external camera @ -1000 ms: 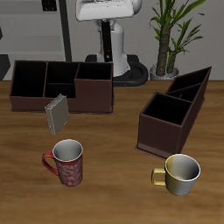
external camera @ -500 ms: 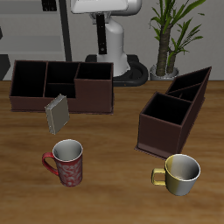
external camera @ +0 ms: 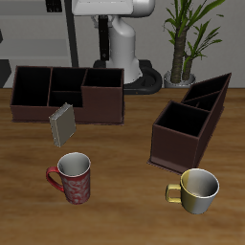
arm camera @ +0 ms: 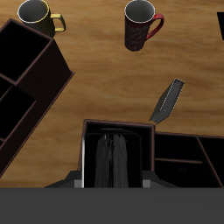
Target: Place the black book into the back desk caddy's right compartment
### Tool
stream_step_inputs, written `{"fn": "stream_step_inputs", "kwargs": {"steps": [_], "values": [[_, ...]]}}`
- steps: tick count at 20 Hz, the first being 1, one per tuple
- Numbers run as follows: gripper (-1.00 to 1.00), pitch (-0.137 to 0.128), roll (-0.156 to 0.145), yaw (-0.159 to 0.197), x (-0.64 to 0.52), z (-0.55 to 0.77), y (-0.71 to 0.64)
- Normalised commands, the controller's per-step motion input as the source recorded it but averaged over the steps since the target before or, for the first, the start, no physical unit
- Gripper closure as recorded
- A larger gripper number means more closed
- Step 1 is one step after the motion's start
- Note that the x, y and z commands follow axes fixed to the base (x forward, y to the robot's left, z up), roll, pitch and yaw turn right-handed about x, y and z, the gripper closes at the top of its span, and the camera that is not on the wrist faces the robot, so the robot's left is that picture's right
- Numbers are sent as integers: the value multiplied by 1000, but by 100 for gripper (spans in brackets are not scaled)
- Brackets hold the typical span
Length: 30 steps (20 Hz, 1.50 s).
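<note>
My gripper (external camera: pixel 102 19) is shut on the thin black book (external camera: pixel 101 38), which hangs upright from it at the back of the table. It hangs over the back desk caddy (external camera: pixel 43 113), a long low dark-brown box. In the wrist view the book (arm camera: pixel 112 166) is seen end-on between my pale fingers (arm camera: pixel 90 162). The right compartment (arm camera: pixel 118 126) lies directly beneath it. This squarish end section (external camera: pixel 102 107) has the taller front wall. The book's lower edge looks to be above the caddy's rim.
A grey book (external camera: pixel 62 124) leans in front of the long caddy. An angled dark-brown caddy (external camera: pixel 187 129) stands beside it across the table. A red mug (external camera: pixel 75 177) and a gold mug (external camera: pixel 198 189) stand near the front edge.
My gripper, holding the black book, has shifted sideways along the back of the table to above the caddy's end compartment. Nothing on the table moved.
</note>
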Motion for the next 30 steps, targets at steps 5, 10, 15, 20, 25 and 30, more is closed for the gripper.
{"fn": "stream_step_inputs", "kwargs": {"steps": [5, 10, 15, 20, 25, 30], "values": [[100, 26, -4, -25, 64, -215, -55], [100, 33, -3, -26, 97, -270, -24], [100, 32, 2, -13, 43, -272, 7], [100, 26, 10, -2, 67, -331, 0], [100, 19, 6, -8, 101, -358, 40], [100, 22, 16, -3, 33, -251, 58]]}}
